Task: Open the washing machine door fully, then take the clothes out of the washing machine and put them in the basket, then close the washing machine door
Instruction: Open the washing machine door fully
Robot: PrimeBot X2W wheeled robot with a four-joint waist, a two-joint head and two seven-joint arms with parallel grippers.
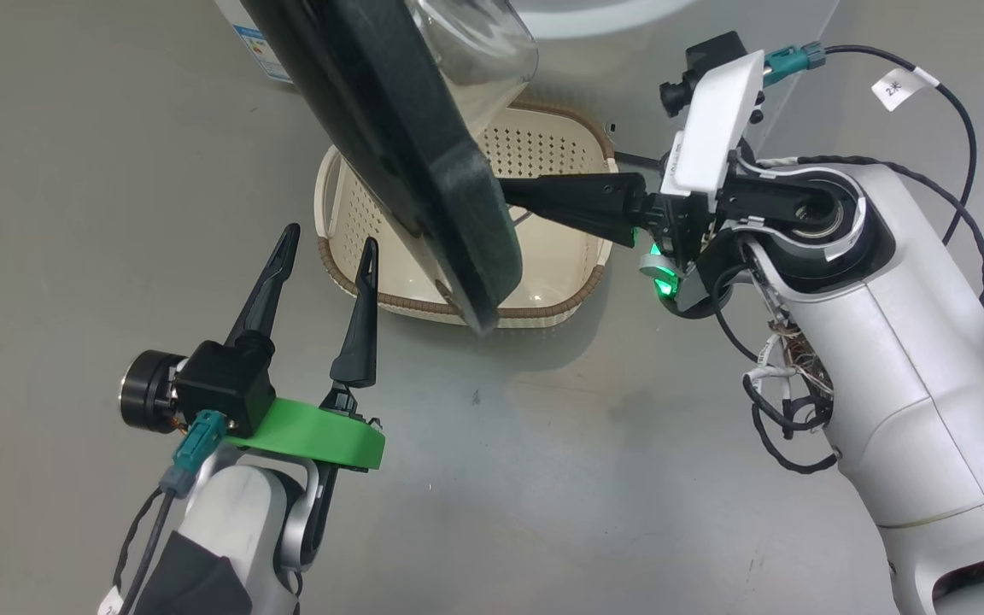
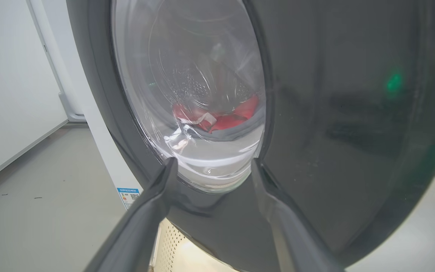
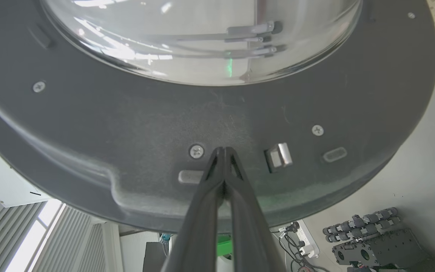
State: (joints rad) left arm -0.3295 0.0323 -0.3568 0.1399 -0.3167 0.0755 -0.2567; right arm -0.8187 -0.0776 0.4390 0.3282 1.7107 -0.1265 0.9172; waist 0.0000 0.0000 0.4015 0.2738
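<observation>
Right end effector (image 3: 223, 151), fingers pressed together, had its tip against the inner face of the washing machine door (image 1: 389, 128). Left end effector (image 1: 328, 239) hovered with fingers apart on the door's outer side. By my judgement the opening step was in hand: the door stood only partway, so the next move called for pushing its rim wider. Red clothes (image 2: 225, 121) lay inside the washing machine (image 2: 106, 158), seen through the door. The basket (image 1: 543, 141) on the floor (image 1: 73, 171), partly under the door, looked empty.

Left end effector (image 1: 328, 242) stands spread wide; right end effector (image 3: 223, 152) has fingers pressed together.
</observation>
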